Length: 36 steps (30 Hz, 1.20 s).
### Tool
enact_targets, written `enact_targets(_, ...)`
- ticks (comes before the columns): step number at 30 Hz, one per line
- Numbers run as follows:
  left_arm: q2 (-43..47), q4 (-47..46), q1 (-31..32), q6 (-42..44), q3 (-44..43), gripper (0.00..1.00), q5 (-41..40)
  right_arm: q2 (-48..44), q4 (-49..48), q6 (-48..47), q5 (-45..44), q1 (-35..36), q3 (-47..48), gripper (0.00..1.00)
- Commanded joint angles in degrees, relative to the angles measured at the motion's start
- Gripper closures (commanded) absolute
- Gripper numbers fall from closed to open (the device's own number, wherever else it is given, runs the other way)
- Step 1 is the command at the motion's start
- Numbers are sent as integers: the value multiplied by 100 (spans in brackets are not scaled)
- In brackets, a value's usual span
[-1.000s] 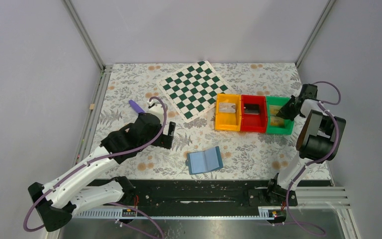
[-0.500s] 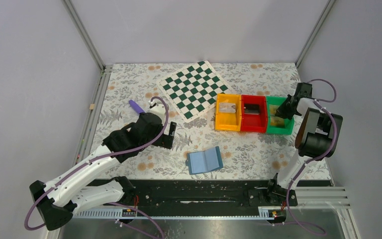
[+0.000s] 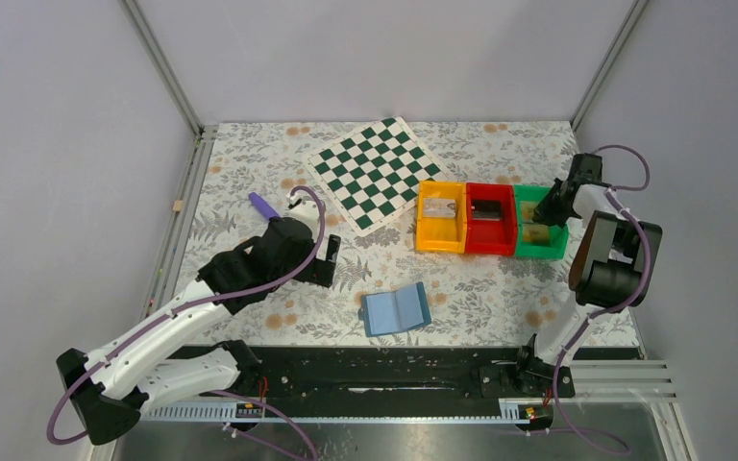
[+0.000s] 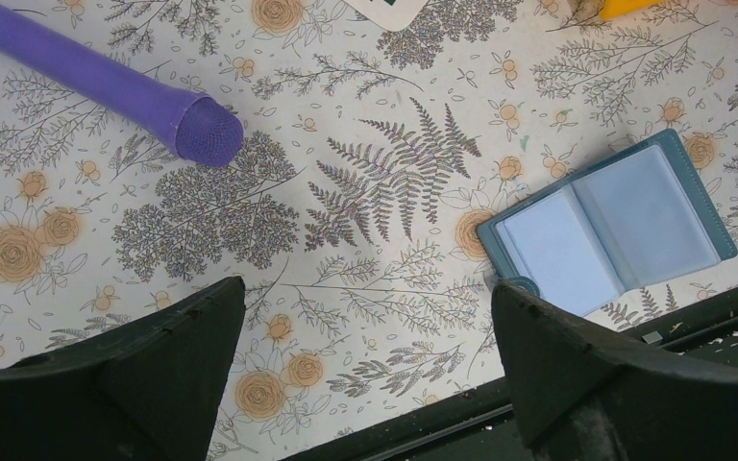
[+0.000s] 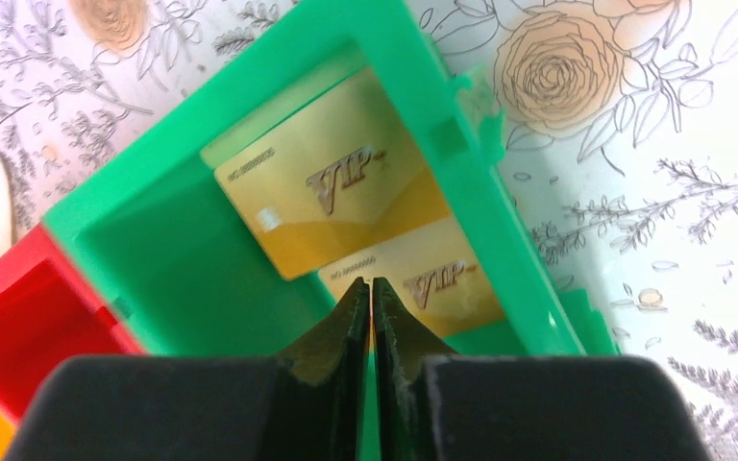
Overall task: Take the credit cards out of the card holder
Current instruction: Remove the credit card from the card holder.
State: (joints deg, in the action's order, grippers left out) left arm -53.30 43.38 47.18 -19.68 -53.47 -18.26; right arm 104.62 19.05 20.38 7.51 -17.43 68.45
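**Two cards in green bin, holder open on counter**

The card holder (image 3: 396, 308) (image 4: 615, 230) lies open flat near the middle of the counter (image 3: 240, 163), close to the near edge. Its pale inner panels face up. No card is visible in the panels.

The left tool (image 3: 330, 259) (image 4: 365, 355) is released, jaws spread wide and holding nothing. It sits over bare floral counter, left of the holder and slightly farther back, not touching it. A purple cylinder (image 3: 263, 205) (image 4: 106, 82) lies on the counter on its far-left side.

Three bins stand in a row, touching, right of centre: orange bin (image 3: 421, 223), red bin (image 3: 490, 248), green bin (image 3: 557, 245) (image 5: 154, 269). A green-white chequered board (image 3: 377, 173) lies flat behind them to the left, its corner just beside the orange bin.

The credit cards (image 5: 332, 197) (image 3: 536, 233) are in the green bin, two gold ones marked "VIP". One lies beside the other on the bin floor. The lower one is partly hidden behind the fingers in the right wrist view.

The right tool (image 3: 545, 213) (image 5: 372, 285) is clenched, fingers pressed together with nothing visible between them. Its tips point down into the green bin, over the near card's edge. Contact with the card cannot be told.

The orange bin has a pale flat item and the red bin a dark one, both too small to identify.
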Motion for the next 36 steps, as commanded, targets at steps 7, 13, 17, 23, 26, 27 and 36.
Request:
enact_targets(7, 82, -230, -16, -591, -33, 1, 404, -2204, 841, -2, 297, 559, -227, 86)
enact_targets(13, -129, -709, -18, -1246, 186, 4, 1652, -3758, 499, 511, 595, 2006, -1208, 75)
enact_targets(17, -308, -1293, -20, -1701, 653, 7, 2094, -4636, 75, 1038, 632, 3296, -1945, 72)
enact_targets(23, -471, -2476, -20, -2471, 1637, 12, 2604, -4931, -996, 1993, 519, 5560, -3014, 72)
enact_targets(26, -592, -3011, -5, -2685, 1930, 14, 2921, -4515, -1549, 2262, 514, 6307, -3257, 73)
enact_targets(27, -587, -3226, 8, -2749, 2048, 15, 3003, -4356, -1765, 2351, 550, 6459, -3323, 75)
enact_targets(36, -1305, -3899, 719, -3077, 1882, 23, 2871, -3605, -2134, 2178, -523, 6674, -4058, 79)
